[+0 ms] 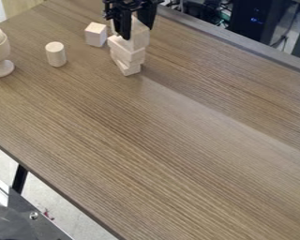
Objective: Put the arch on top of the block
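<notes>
Pale, bare wood makes up the whole stack (131, 58) near the table's (177, 122) far edge, and its light, blocky build looks like the main risk. The black gripper (137, 32) is at the top of it, around what I take for the arch (139, 39), though too much is covered to be sure of its shape; I cannot tell whether it is pinched or merely straddled. The arch sits at the summit, seemingly touching the block (127, 48) beneath, but whether its full weight rests there is likewise unclear. If it were let go while slightly raised or off centre, it could drop, tip and slide away. If the gripper rose while either side dragged on the wood, friction could carry the arch up or twist it askew. Pressing down too hard seems riskier: the lowest visible piece (131, 69) juts out from under the others, so the layers do not line up, and a sideways nudge could shear the lot. A collapse to the side might knock the small cube (96, 34), just beside the stack, or even roll the upright cylinder (56, 54) beyond it; 1 straight, slow lift after a level release would be safest.
</notes>
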Controlling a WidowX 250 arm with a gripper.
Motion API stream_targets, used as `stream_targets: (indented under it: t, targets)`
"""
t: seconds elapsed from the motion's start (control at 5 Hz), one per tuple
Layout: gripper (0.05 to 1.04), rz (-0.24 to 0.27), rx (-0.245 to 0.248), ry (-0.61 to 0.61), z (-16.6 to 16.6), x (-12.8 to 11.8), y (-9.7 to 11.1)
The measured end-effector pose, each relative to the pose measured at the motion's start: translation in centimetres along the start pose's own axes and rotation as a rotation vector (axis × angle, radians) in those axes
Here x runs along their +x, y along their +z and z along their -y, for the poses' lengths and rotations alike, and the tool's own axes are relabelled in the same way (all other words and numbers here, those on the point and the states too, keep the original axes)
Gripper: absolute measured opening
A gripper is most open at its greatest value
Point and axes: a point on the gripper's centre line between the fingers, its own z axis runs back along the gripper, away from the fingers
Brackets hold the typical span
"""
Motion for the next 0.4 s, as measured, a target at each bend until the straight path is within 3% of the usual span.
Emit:
stream_targets:
  t: [0.4]
  targets:
    - [0.567,0.001,0.007,0.025,0.30,0.73,-0.40]
